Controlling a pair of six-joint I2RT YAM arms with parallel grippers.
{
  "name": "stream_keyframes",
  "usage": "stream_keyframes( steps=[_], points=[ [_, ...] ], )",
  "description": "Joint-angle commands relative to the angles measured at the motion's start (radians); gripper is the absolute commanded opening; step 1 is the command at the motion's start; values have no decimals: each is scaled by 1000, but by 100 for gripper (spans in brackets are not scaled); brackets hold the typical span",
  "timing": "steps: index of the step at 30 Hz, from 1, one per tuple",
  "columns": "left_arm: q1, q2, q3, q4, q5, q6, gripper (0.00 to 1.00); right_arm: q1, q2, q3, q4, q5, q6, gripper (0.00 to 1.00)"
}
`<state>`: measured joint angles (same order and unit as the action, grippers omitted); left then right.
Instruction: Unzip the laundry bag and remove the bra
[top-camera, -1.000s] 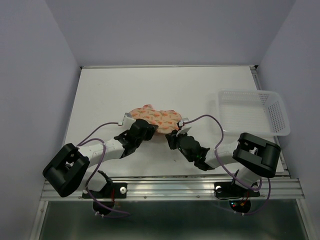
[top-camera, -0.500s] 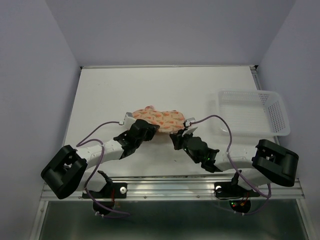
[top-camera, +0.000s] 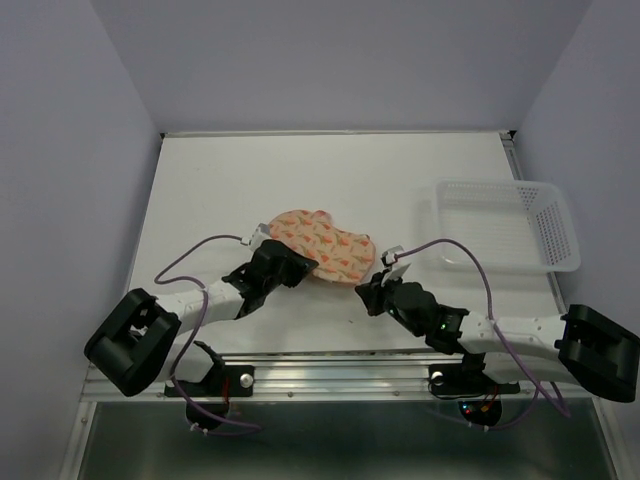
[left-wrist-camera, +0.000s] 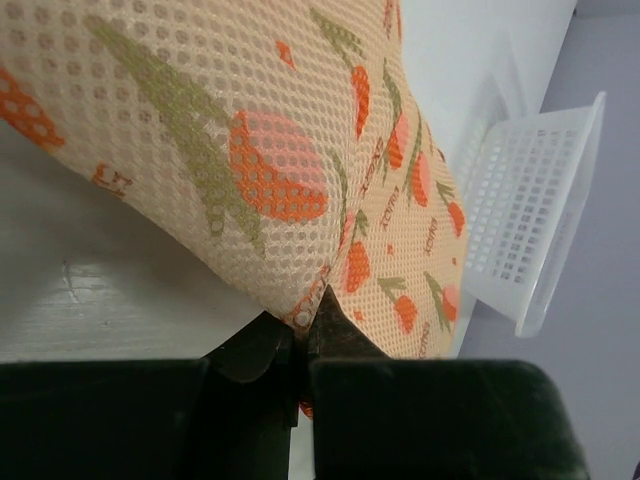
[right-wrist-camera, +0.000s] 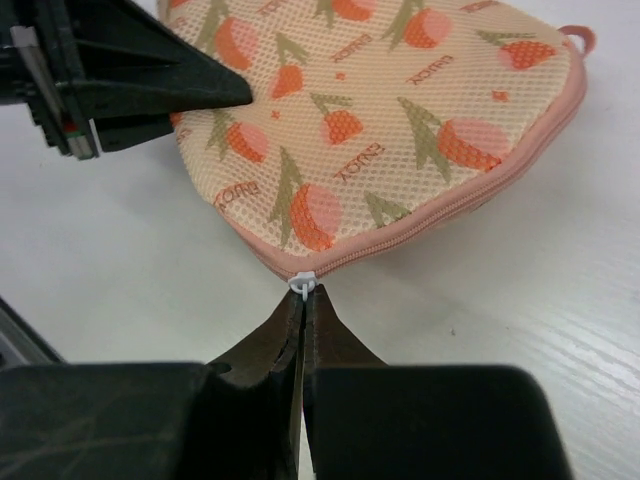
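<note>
The laundry bag (top-camera: 325, 243) lies mid-table, a peach mesh pouch with orange and green marks and a pink zip edge (right-wrist-camera: 450, 205). My left gripper (top-camera: 302, 266) is shut on the bag's near-left edge, with mesh fabric pinched between its fingertips (left-wrist-camera: 305, 322). At the bag's near-right end, my right gripper (top-camera: 366, 288) is shut on the small white zip pull (right-wrist-camera: 302, 286). The zip looks shut along the stretch that shows. In the right wrist view the bag (right-wrist-camera: 380, 110) fills the top, with the left gripper's black fingers (right-wrist-camera: 160, 90) at its left. The bra is hidden.
A white plastic mesh basket (top-camera: 545, 215) stands at the table's right edge, also seen beyond the bag in the left wrist view (left-wrist-camera: 530, 200). White tabletop (top-camera: 300, 170) lies behind the bag. Cables loop off both wrists near the bag.
The right gripper has shut on the zip pull and its arm has stretched out low to the right. The bag has shifted and turned slightly toward the right. The left gripper keeps its hold.
</note>
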<state>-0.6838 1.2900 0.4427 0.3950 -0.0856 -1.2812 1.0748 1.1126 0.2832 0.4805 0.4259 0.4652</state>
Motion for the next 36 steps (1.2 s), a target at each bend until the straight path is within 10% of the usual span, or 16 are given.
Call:
stream_keyframes(
  steps=[1,6,11,17,26,36],
  points=[
    [104,63,-27,60,-51,164,0,5,-27,10,-102,-107,-36,1],
    [151,150,88,71,7,279,6,5,105,88,-59,-311,-27,1],
    [153,152,172,65,72,335,64,14,263,193,4,-384,-8,1],
    [152,22,125,-76,64,301,82,14,380,292,21,-340,-11,1],
    [113,-244,-99,-107,38,172,84,14,447,355,41,-286,16,1],
    [20,-92,-108,14,60,117,71,14,463,353,56,-276,30,1]
  ],
)
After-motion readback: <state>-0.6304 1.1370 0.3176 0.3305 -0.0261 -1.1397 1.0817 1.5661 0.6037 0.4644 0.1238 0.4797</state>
